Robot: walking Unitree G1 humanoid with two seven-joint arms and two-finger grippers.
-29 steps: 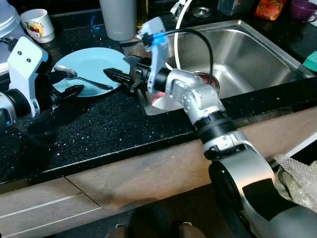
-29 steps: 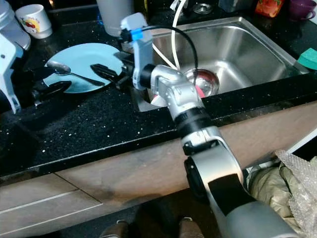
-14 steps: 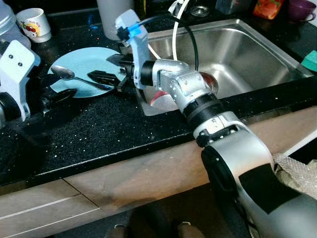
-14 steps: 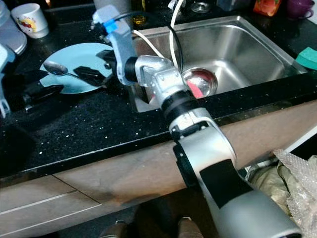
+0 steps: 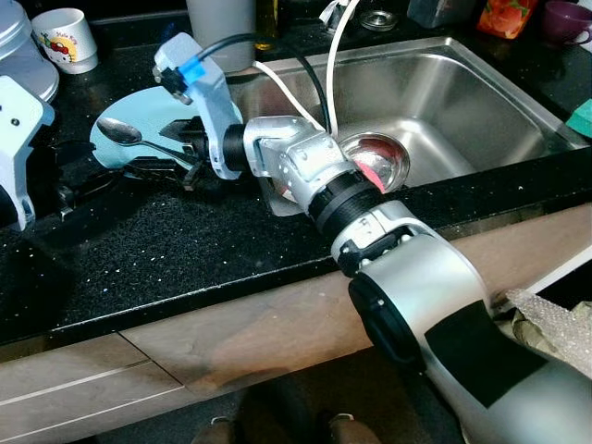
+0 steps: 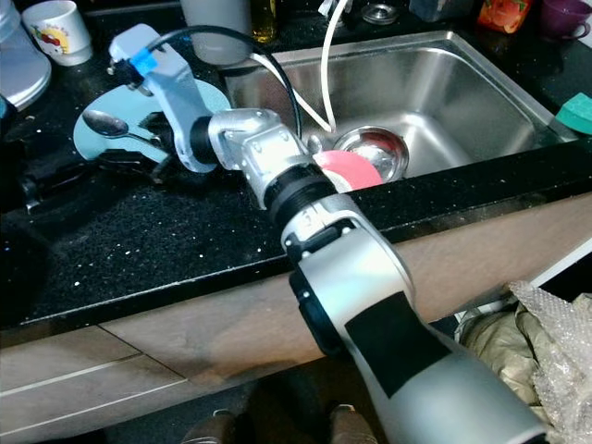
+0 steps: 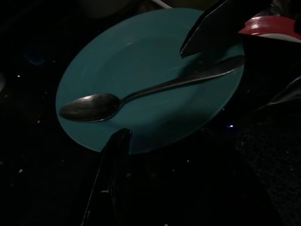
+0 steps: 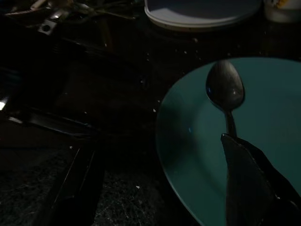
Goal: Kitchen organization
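A light blue plate point(image 5: 148, 109) lies on the black counter with a metal spoon point(image 5: 127, 133) across it. My right gripper point(image 5: 166, 150) reaches over from the sink side and is open. One finger point(image 8: 249, 183) rests over the spoon's handle, the other point(image 8: 75, 188) is off the plate above the counter at its front edge. My left gripper point(image 5: 91, 171) is open beside the plate's left rim, holding nothing. One of its fingers point(image 7: 110, 183) sits just outside the plate point(image 7: 150, 75), facing the spoon point(image 7: 94, 106).
The steel sink point(image 5: 462, 92) on the right holds a metal bowl point(image 5: 379, 153) and a pink dish point(image 6: 347, 169). A mug point(image 5: 65, 42), stacked plastic containers with lids and a grey tumbler point(image 5: 220, 28) stand behind the plate. The counter edge runs along the front.
My right gripper has swept left across the plate and now straddles the spoon's handle. The left gripper has drawn back toward the left.
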